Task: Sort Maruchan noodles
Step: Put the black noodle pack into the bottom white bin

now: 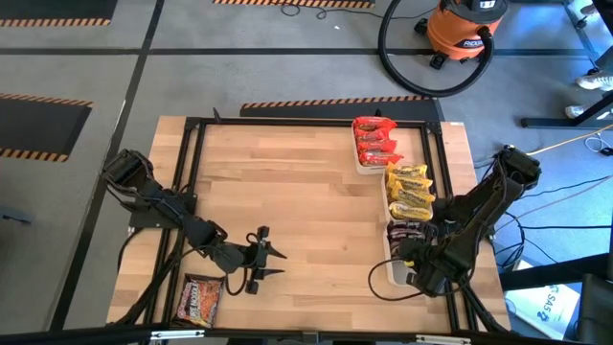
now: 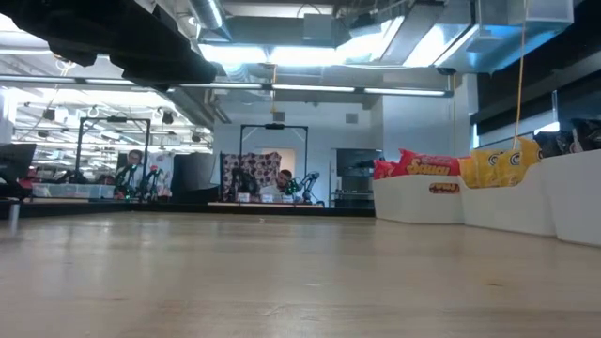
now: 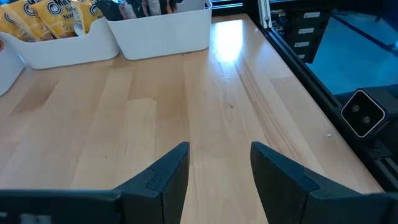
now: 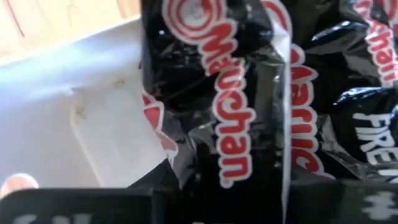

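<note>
Maruchan noodles stood mostly sorted in three white trays along the right side of the worktop: red packets farthest, yellow packets in the middle, dark packets in the nearest tray. The right claw hung over that nearest tray with a dark packet pressed close before its wrist camera; whether its fingers were clamped on the packet I could not tell. One loose packet lay flat at the near left corner, long axis running near to far. The left claw, fingers apart and empty, sat just right of it, facing away, about as near as the right claw.
</note>
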`<action>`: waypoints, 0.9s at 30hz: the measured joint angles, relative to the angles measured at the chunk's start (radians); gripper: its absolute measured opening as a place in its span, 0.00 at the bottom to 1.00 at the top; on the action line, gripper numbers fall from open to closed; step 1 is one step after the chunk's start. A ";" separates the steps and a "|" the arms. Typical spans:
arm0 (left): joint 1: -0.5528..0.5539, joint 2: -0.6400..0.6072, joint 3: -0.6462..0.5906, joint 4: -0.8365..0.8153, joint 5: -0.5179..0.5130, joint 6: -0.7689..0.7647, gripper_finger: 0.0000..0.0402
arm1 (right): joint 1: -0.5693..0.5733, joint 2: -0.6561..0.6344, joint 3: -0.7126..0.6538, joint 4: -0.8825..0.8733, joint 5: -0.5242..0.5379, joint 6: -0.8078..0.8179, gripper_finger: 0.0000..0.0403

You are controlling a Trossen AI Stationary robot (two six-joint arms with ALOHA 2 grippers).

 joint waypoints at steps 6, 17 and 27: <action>0.000 0.000 0.000 0.000 0.000 0.000 0.41 | 0.000 0.000 0.000 -0.001 0.000 0.021 0.42; 0.000 0.000 0.000 0.000 0.002 0.000 0.41 | 0.000 0.001 0.108 -0.139 -0.023 0.018 0.56; 0.000 0.000 0.000 0.000 0.004 0.000 0.41 | 0.000 0.001 0.132 -0.226 0.114 0.009 0.52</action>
